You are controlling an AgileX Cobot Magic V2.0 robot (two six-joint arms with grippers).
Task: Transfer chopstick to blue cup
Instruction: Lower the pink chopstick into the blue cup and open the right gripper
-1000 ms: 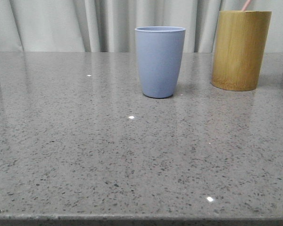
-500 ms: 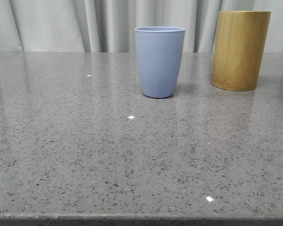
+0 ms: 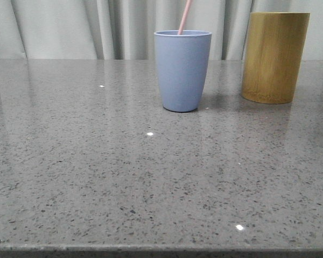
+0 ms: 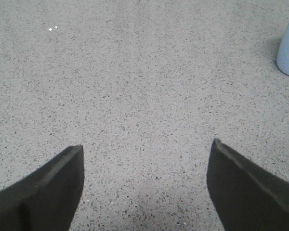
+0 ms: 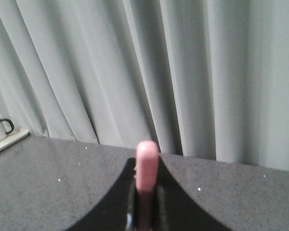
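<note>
Now the chopstick is dipping into the blue cup! A second ago its pink tip peeked out of the bamboo holder at the right; half a second ago it was out of the front view altogether; now it slants down past the cup's rim, its upper part running off the top of the picture. The lift and the carry look done, then, and what remains is the let-go. The right gripper has its jaws pinched on the chopstick, whose rounded pink end stands up between the dark fingers in the wrist view, curtain behind. How deep the stick sits in the cup cannot be told from here. The left gripper hangs over bare grey tabletop, jaws spread wide, nothing between them, with the cup's base just at the edge of its view. The holder stands well apart from the cup, both upright.
</note>
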